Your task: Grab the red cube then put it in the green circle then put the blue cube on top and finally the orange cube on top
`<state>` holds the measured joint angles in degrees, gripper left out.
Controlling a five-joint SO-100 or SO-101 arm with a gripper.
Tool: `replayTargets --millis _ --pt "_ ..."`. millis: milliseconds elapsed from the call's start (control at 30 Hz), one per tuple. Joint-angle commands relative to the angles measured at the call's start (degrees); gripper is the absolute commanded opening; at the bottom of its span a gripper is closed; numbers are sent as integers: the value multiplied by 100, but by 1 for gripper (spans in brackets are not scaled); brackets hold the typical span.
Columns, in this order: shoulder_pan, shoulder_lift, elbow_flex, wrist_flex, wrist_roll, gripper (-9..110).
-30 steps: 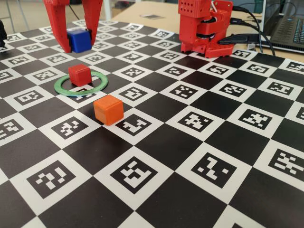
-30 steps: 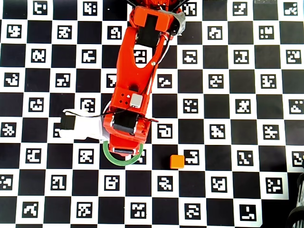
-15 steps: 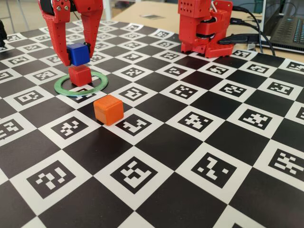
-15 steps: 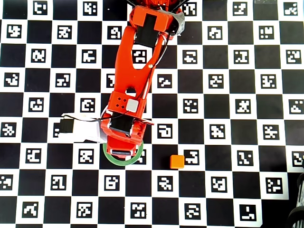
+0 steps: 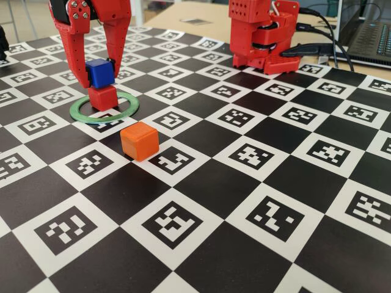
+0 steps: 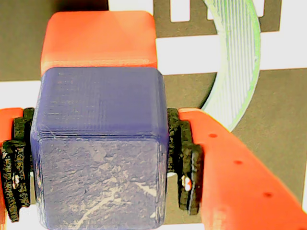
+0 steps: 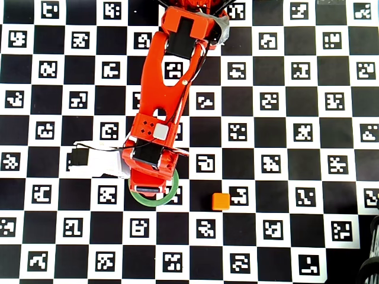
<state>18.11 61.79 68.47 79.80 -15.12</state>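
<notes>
The second step is in hand: stacking the blue cube (image 5: 101,72) on the red cube (image 5: 102,97). In the fixed view the red cube sits inside the green circle (image 5: 123,108) at the far left of the checkered desk (image 5: 256,183), and the blue cube appears to rest right on top of it, shifted slightly to the left. The hand (image 5: 96,74) is clamped on the blue cube, and the wrist view shows black pads (image 6: 184,160) pressed against both its sides (the red cube (image 6: 98,40) peeks out just beyond it). The orange cube (image 5: 139,141) lies on the desk, nearer and a little right of the ring, apart from it. Next, I judge, the fingers should part gently so the blue cube settles squarely, then the hand lifts straight up before going for the orange cube.
</notes>
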Motion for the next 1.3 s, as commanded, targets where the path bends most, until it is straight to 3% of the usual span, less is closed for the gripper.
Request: replayTargets --millis 0,700,967,1267 --pt "44 431 -44 -70 0 10" --pt "53 413 79 -229 -35 11" --pt "70 413 114 -220 -53 27" --pt "79 457 114 -123 -62 37"
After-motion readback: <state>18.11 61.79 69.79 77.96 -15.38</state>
